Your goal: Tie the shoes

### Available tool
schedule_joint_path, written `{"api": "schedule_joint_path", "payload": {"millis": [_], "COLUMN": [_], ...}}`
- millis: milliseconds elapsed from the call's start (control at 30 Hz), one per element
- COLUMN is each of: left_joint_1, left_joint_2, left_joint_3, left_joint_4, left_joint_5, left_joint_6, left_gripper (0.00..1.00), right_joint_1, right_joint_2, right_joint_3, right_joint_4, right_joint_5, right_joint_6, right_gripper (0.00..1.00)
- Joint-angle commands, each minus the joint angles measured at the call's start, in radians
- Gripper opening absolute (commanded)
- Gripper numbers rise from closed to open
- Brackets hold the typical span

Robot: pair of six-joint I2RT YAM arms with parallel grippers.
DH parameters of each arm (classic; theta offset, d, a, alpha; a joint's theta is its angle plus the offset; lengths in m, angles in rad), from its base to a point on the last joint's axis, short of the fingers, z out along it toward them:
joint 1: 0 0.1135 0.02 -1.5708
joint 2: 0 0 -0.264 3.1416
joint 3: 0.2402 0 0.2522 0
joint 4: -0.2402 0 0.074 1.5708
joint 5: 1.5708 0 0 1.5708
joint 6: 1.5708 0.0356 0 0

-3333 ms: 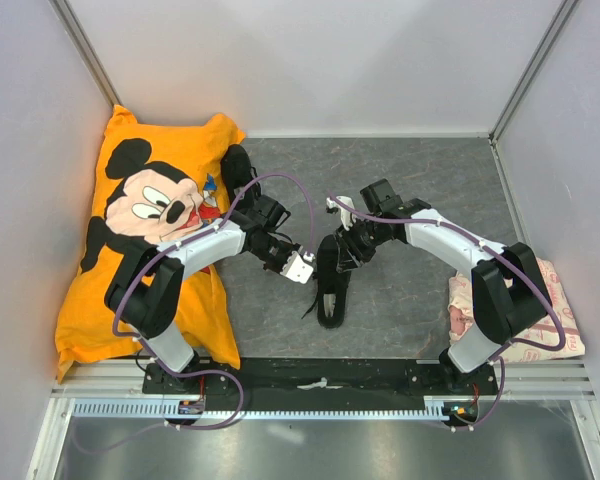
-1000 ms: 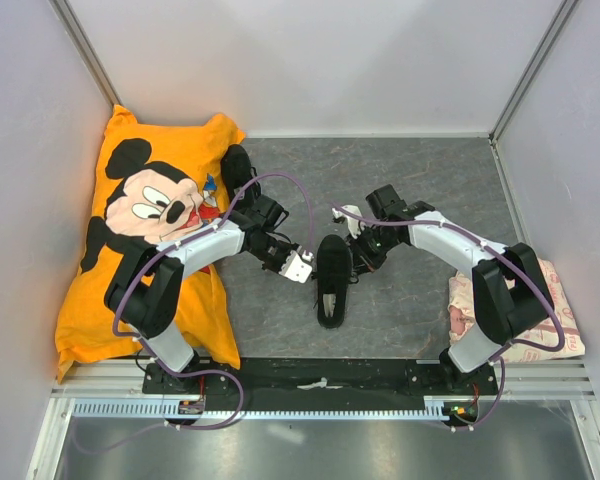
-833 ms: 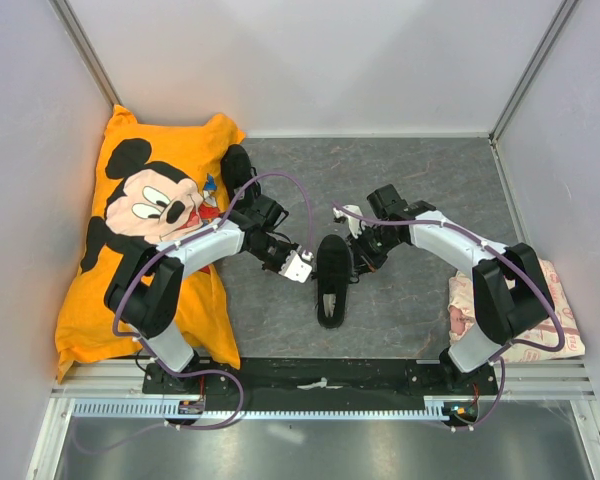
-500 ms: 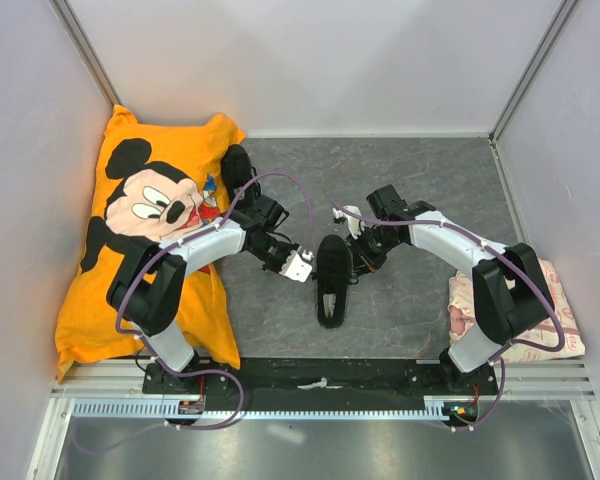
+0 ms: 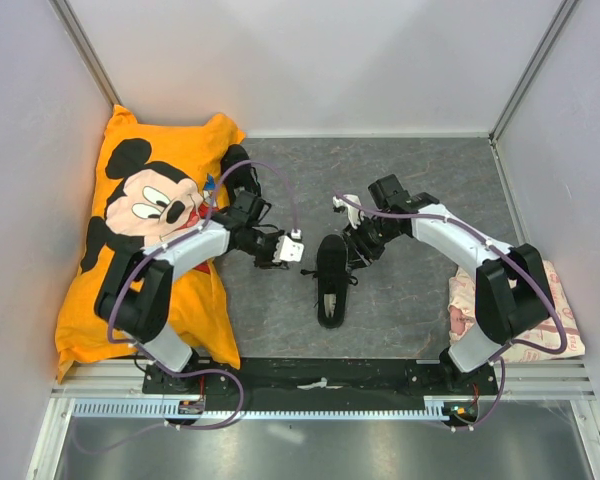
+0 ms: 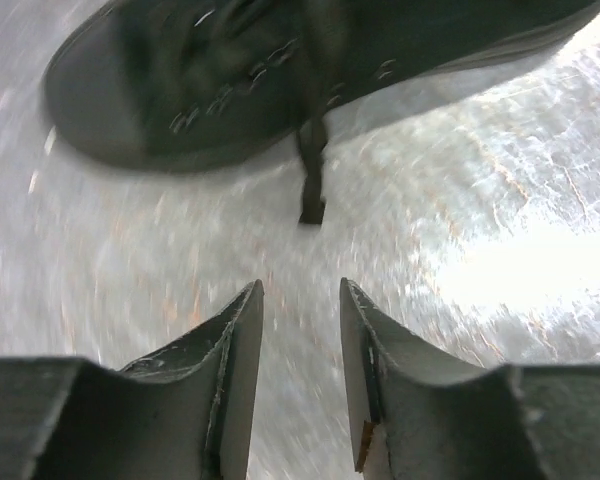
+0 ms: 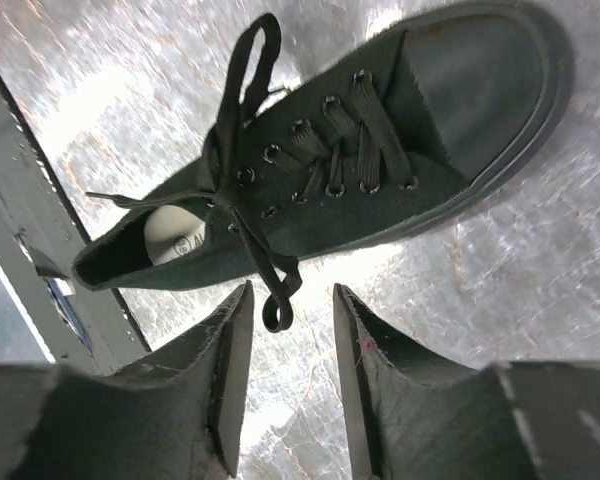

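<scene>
Both arms have backed off the small black canvas lace-up shoe (image 5: 331, 278), the left gripper (image 6: 300, 292) pulling clear toward the orange Mickey Mouse pillow (image 5: 185, 140). Each claw stands apart, holding nothing. That shoe lies mid-table on the grey marbled surface (image 5: 420, 180), toe away from the bases, its thin black laces (image 7: 242, 190) trailing, one loop just ahead of the right gripper (image 7: 290, 292).

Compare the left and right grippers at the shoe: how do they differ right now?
The left gripper stands back from the shoe; the right gripper is close beside it. Ahead of the left gripper lies a loose lace end, clear of it; a lace loop sits in the right gripper's open gap, unpinched. Both are open and hold nothing.
</scene>
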Motion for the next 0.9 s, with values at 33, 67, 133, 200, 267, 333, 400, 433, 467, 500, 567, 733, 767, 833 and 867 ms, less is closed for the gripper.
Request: {"api": "schedule_joint_path", "payload": {"millis": [33,67,133,200,267,333,400,433,467,500,567,733,767,833,867], "left_joint_1": [0.052,0.052,0.046,0.013,-0.033,-0.047,-0.066,-0.073,-0.092,-0.104,-0.144,-0.165,-0.170,-0.175,-0.176], "left_joint_2": [-0.181,-0.204,-0.240,-0.232,-0.217,-0.199,-0.182,-0.163,-0.156,-0.146,-0.111,-0.053,-0.045,-0.018,-0.008], "left_joint_3": [-0.163,-0.189,-0.239,-0.254,-0.254,-0.253,-0.237,-0.233,-0.233,-0.230,-0.222,-0.164,-0.156,-0.133,-0.125], "left_joint_4": [0.224,0.256,0.260,0.267,0.281,0.329,0.344,0.349,0.358,0.368,0.387,0.385,0.387,0.388,0.393], "left_joint_5": [0.059,0.081,0.115,0.112,0.064,0.045,0.026,0.019,0.006,-0.009,-0.064,-0.084,-0.092,-0.098,-0.106], "left_joint_6": [-0.282,-0.295,-0.293,-0.312,-0.332,-0.339,-0.346,-0.339,-0.332,-0.327,-0.318,-0.307,-0.303,-0.299,-0.304], "left_gripper": [0.42,0.39,0.31,0.29,0.28,0.29,0.30,0.32,0.33,0.34,0.34,0.34,0.35,0.37,0.37], "right_joint_1": [-0.002,-0.002,0.003,0.007,0.009,0.009,0.009,0.009,0.008,0.009,0.009,0.009,0.008,0.009,0.008], "right_joint_2": [0.004,0.008,0.033,0.062,0.086,0.091,0.088,0.090,0.090,0.088,0.082,0.062,0.057,0.053,0.050], "right_joint_3": [0.075,0.081,0.102,0.127,0.140,0.144,0.136,0.134,0.130,0.118,0.107,0.076,0.073,0.067,0.064], "right_joint_4": [0.009,0.012,0.022,0.027,0.032,0.030,0.029,0.019,0.016,0.013,0.006,0.009,0.007,0.007,0.007], "right_joint_5": [-0.074,-0.080,-0.089,-0.095,-0.102,-0.100,-0.095,-0.094,-0.091,-0.086,-0.080,-0.066,-0.066,-0.063,-0.062], "right_joint_6": [-0.006,-0.002,0.020,0.034,0.055,0.055,0.049,0.046,0.040,0.038,0.034,0.035,0.037,0.037,0.035], "right_gripper": [0.48,0.48,0.47,0.46,0.46,0.46,0.46,0.46,0.46,0.46,0.46,0.46,0.46,0.46,0.47]}}
